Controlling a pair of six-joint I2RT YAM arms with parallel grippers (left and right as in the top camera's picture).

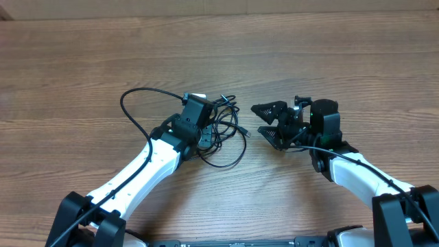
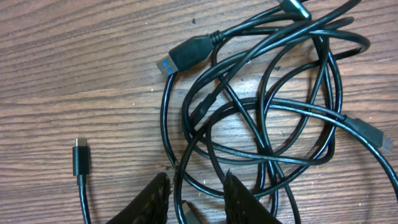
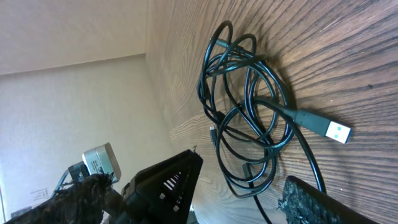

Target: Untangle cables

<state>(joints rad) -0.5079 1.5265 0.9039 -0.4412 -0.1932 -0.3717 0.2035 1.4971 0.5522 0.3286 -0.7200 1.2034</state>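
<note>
No writing, brand, number or sign can be read anywhere: not on the cables (image 2: pixel 267 124), their plugs (image 2: pixel 186 55), the arms (image 1: pixel 147 165) or the table (image 1: pixel 219 55).

A brown wood-grain table (image 1: pixel 82 62) runs up to a plain beige wall (image 3: pixel 62 112).

Between the jaws of the left gripper (image 2: pixel 196 186), strands of the cables (image 2: pixel 188 55) cut off by the lower edge; grip impossible to judge. Overhead, partly buried beneath that gripper.
</note>
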